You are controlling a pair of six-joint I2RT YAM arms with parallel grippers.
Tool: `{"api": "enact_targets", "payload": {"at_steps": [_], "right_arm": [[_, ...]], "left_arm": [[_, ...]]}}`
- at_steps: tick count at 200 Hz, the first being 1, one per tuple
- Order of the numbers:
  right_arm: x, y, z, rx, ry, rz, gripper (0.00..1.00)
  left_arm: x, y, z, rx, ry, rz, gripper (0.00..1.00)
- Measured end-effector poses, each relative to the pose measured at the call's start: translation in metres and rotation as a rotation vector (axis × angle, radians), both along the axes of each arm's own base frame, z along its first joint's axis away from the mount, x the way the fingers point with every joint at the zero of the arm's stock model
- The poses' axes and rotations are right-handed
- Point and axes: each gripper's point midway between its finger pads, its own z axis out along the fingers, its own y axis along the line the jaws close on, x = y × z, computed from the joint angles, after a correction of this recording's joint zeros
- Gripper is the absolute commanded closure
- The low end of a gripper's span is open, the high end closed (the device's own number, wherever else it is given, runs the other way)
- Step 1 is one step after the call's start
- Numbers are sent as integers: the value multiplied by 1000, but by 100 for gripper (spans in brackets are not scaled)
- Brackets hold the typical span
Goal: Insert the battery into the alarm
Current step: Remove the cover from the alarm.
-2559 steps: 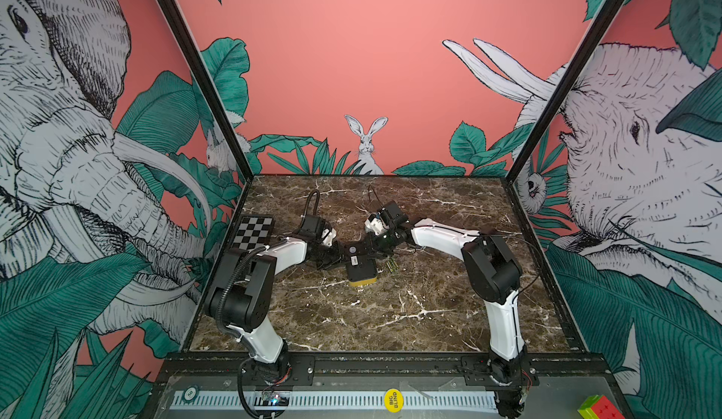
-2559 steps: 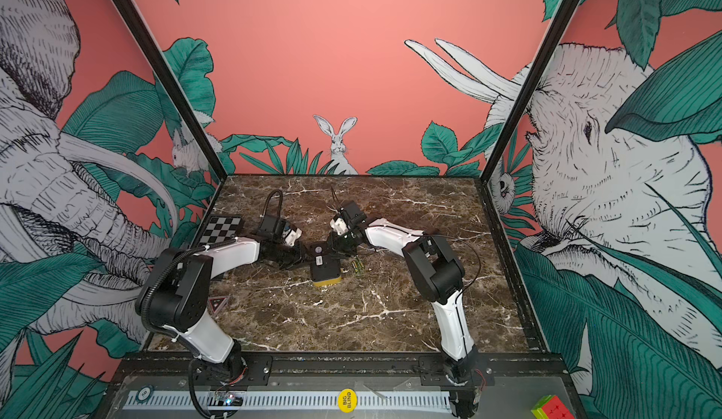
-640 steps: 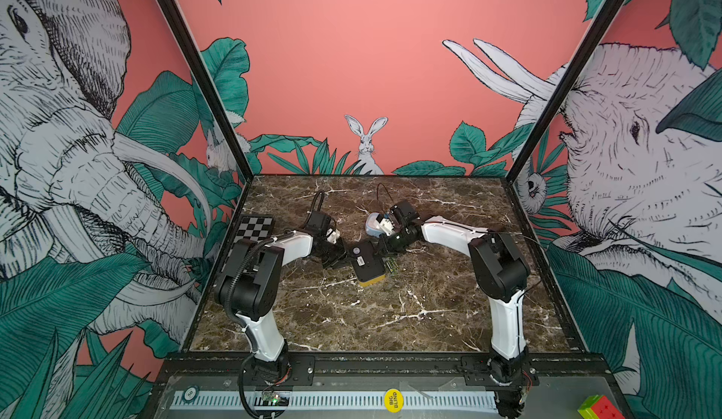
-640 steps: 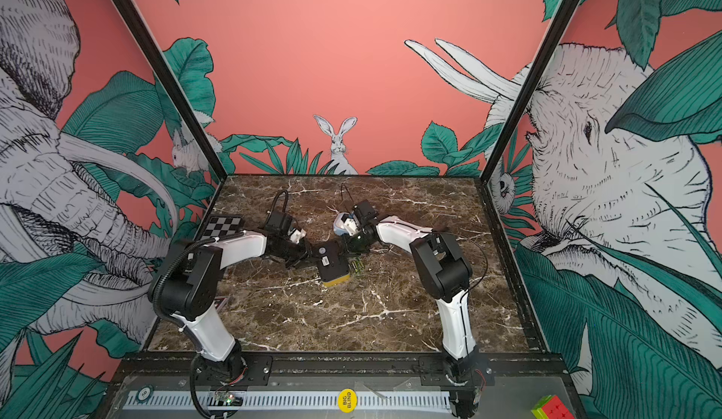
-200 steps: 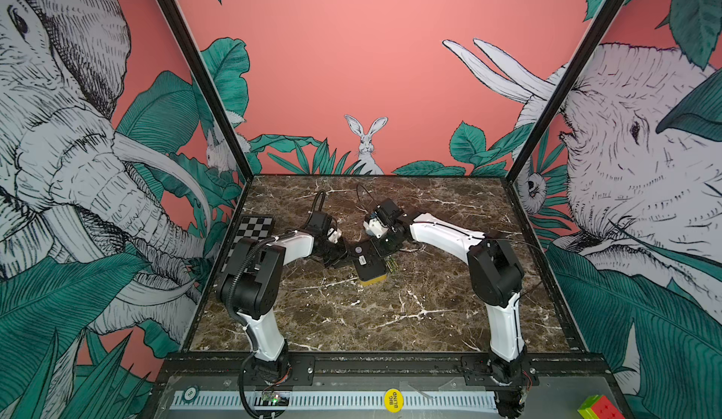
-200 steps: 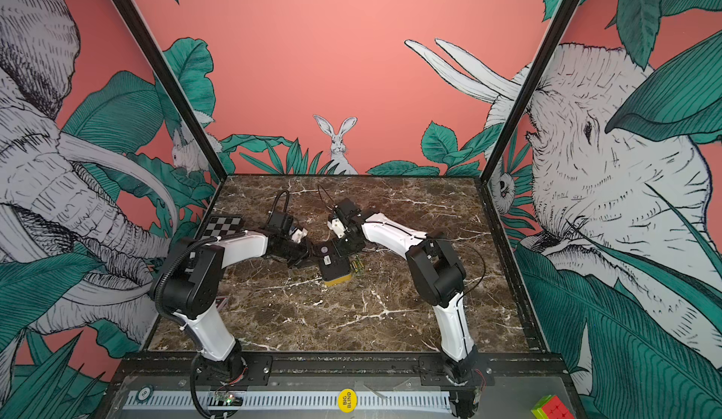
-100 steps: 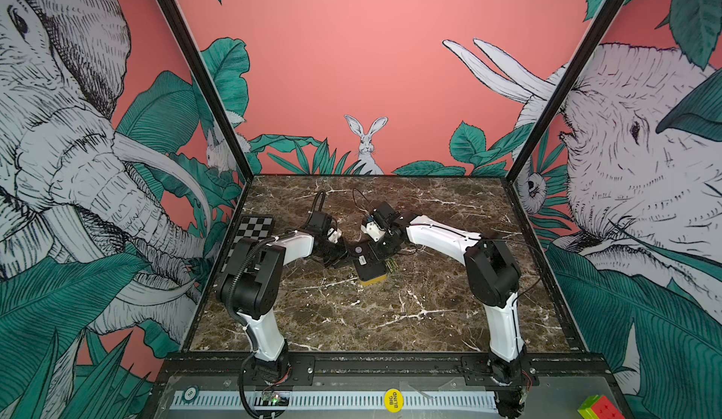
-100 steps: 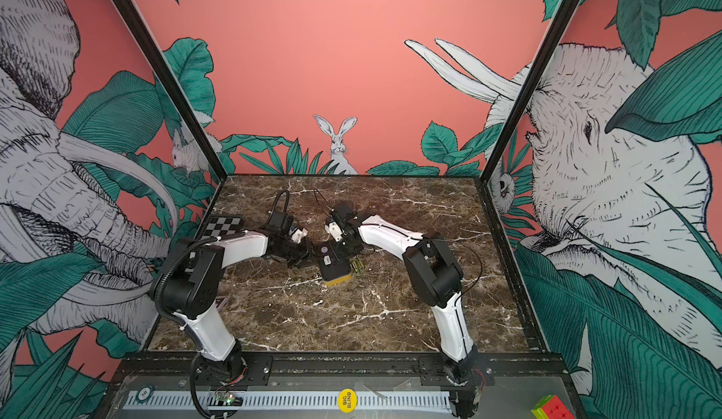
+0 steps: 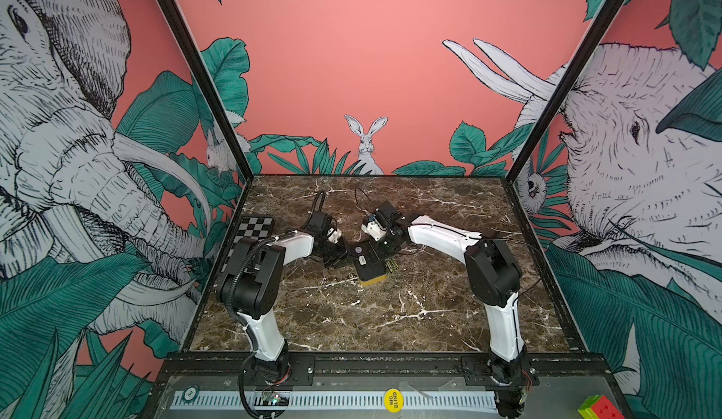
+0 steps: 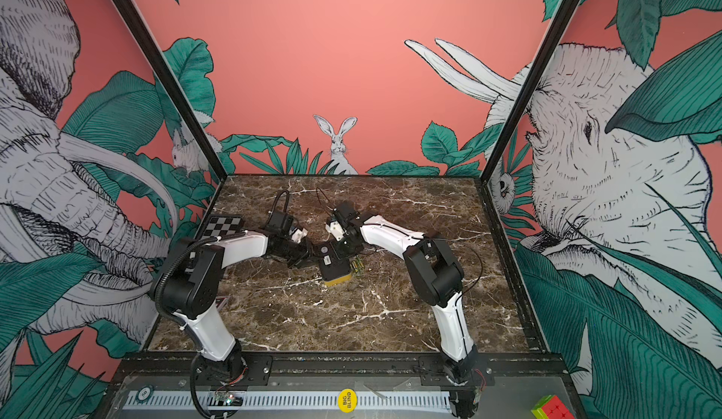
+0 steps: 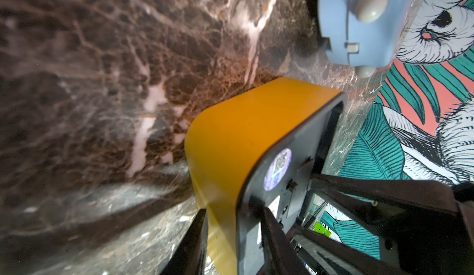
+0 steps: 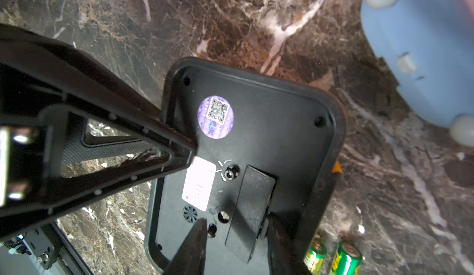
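**A:** Where is the square alarm clock with yellow sides and a black back (image 12: 269, 132)?

**B:** It lies back-up on the brown marble tabletop (image 9: 390, 319), between the two tools. The left tool (image 11: 232, 209) is clamped on its rim, with one finger on the black back and the other on the far side of the yellow edge.

**A:** And the right tool?

**B:** The right tool (image 12: 236, 219) hangs over the back, jaws partly apart, astride the black rectangular battery cover (image 12: 250, 204). One finger touches the cover's long edge. The other stands a little off it, so it has no grip on the cover.

**A:** Is the cover flat?

**B:** One end seems raised off the back, though I cannot tell how far.

**A:** The batteries?

**B:** Two green cylindrical batteries (image 12: 346, 258) lie loose on the tabletop, just outside the right tool's touching finger and beside the alarm's edge.

**A:** Anything else near the tools?

**B:** A round purple code sticker (image 12: 215, 117) and a white label (image 12: 198, 186) sit on the back, between the two tools. A pale blue rounded plastic object with grey knobs (image 12: 423, 55) rests on the tabletop beyond the alarm, apart from both tools.
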Motion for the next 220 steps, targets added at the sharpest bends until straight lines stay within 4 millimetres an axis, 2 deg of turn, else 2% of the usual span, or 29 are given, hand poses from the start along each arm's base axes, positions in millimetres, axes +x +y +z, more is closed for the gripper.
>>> {"api": "enact_targets", "payload": {"at_steps": [93, 134, 163, 220], "right_arm": [[-1, 0, 9, 41, -3, -2, 72], [-13, 18, 23, 120, 13, 46, 76], [-21, 25, 25, 139, 28, 70, 77], [-20, 27, 26, 149, 23, 72, 75]], "left_arm": [[0, 0, 0, -1, 2, 1, 64], [1, -1, 0, -7, -1, -2, 64], [1, -2, 0, -9, 0, -2, 64], [1, -2, 0, -9, 0, -2, 64]]}}
